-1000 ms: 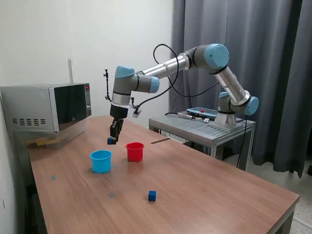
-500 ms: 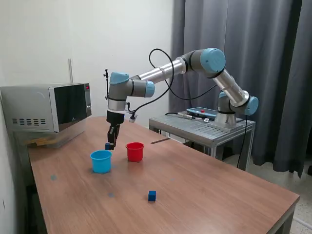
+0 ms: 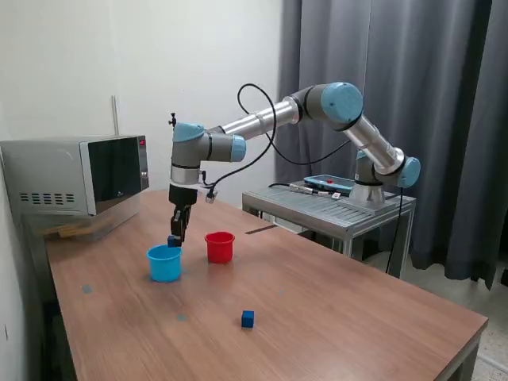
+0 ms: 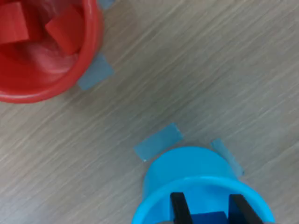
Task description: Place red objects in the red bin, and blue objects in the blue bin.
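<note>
My gripper (image 3: 174,238) hangs just above the blue bin (image 3: 164,263), shut on a dark blue cube (image 3: 172,240). In the wrist view the cube (image 4: 209,218) sits between the black fingers (image 4: 179,210), over the blue bin's (image 4: 187,172) opening. The red bin (image 3: 220,247) stands just to the exterior view's right of the blue one. Two red cubes (image 4: 67,28) lie inside the red bin (image 4: 70,70). A second blue cube (image 3: 248,318) rests on the table nearer the front.
A microwave (image 3: 75,175) stands at the table's back on the exterior view's left. A metal side table (image 3: 333,208) with the arm's base stands behind the wooden table (image 3: 333,317). Pale tape marks (image 4: 158,142) sit beside both bins.
The gripper has carried the blue cube toward the exterior view's left and downward, from beside the red bin to just over the blue bin.
</note>
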Motion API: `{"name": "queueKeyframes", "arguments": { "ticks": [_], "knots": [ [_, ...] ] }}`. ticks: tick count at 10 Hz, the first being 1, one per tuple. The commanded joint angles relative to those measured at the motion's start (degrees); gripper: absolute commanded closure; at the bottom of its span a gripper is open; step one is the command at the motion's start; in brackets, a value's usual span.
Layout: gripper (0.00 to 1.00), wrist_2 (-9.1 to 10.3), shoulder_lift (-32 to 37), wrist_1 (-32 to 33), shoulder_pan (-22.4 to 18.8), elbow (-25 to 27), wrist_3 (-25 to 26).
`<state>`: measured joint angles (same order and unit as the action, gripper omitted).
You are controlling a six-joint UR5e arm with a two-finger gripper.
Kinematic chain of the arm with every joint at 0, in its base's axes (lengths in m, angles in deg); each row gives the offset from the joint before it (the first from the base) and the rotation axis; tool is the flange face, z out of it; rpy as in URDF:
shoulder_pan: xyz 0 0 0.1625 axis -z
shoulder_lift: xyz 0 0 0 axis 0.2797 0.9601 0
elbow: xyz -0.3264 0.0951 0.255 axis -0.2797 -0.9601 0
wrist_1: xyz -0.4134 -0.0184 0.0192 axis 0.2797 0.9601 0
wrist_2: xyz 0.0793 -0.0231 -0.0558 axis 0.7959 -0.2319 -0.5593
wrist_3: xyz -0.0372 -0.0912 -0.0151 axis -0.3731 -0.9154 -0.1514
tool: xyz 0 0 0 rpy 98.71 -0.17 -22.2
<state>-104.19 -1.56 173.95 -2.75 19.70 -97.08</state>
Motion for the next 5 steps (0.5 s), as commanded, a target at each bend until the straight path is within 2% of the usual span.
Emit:
{"name": "queueKeyframes", "arguments": {
  "ticks": [1, 4, 5],
  "knots": [
    [1.00, 0.06, 0.03, -0.01, 0.30, -0.23, -1.52],
    [1.00, 0.06, 0.03, -0.01, 0.30, -0.58, -2.06],
    [1.00, 0.59, -0.06, 0.08, 0.30, -0.58, -2.23]
  ]
}}
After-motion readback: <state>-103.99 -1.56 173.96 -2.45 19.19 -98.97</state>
